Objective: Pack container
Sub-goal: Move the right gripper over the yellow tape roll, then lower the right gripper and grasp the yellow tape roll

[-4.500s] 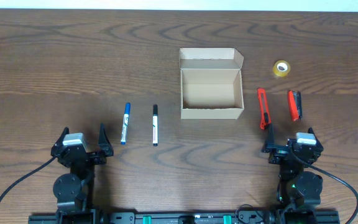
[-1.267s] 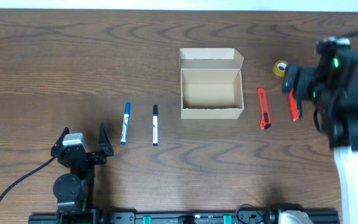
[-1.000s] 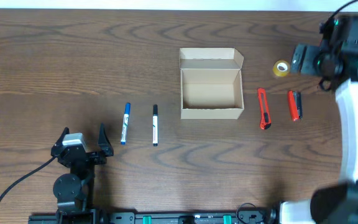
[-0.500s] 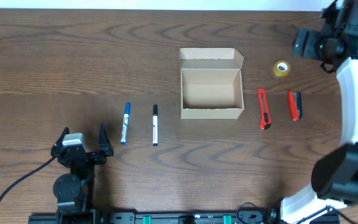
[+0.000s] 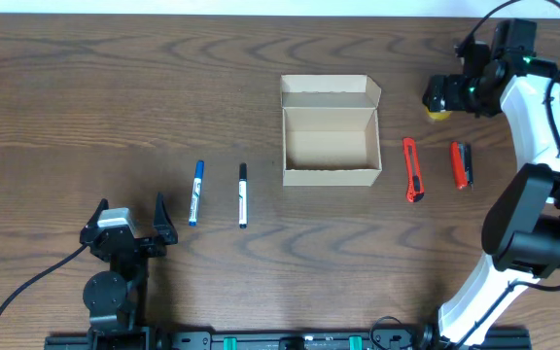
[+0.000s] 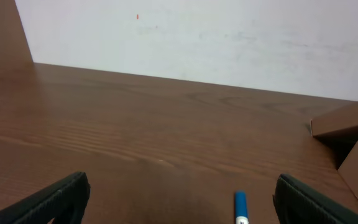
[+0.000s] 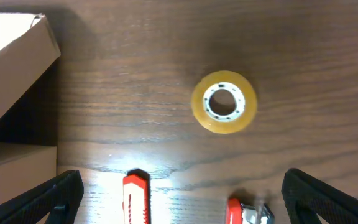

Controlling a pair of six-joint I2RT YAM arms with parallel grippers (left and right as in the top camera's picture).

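the right gripper (image 7: 182, 198) hangs over the yellow tape roll (image 7: 224, 126), its fingers spread wide at either side of the wrist view, holding nothing. the left gripper (image 5: 130, 216) is held up at the near side of the table (image 5: 66, 97), also spread and empty. the container (image 5: 329, 176) stands open in the middle of the table with its lid flap folded back. the overhead view shows nothing inside it.

the likely next step is a descent onto the roll, and that is where trouble could come. in the wrist view the roll lies flat, ahead of the line between the fingertips and a little to the right. a straight drop may therefore land a finger on the ring instead of beside it and skid it across the wood. a flat ring also offers only a low rim, so a shallow close could slip off and flick it away.

the red cutter (image 5: 413, 170) and the red-and-black tool (image 5: 462, 163) lie near the roll on the robot's side, and a sweeping approach could knock them. on the carry to the box, the flap corner jutting toward the roll is the hazard, since a low pass could catch it and shove the light box. the blue marker (image 5: 195, 192) and black marker (image 5: 242, 194) lie well apart on the left, out of this arm's way.
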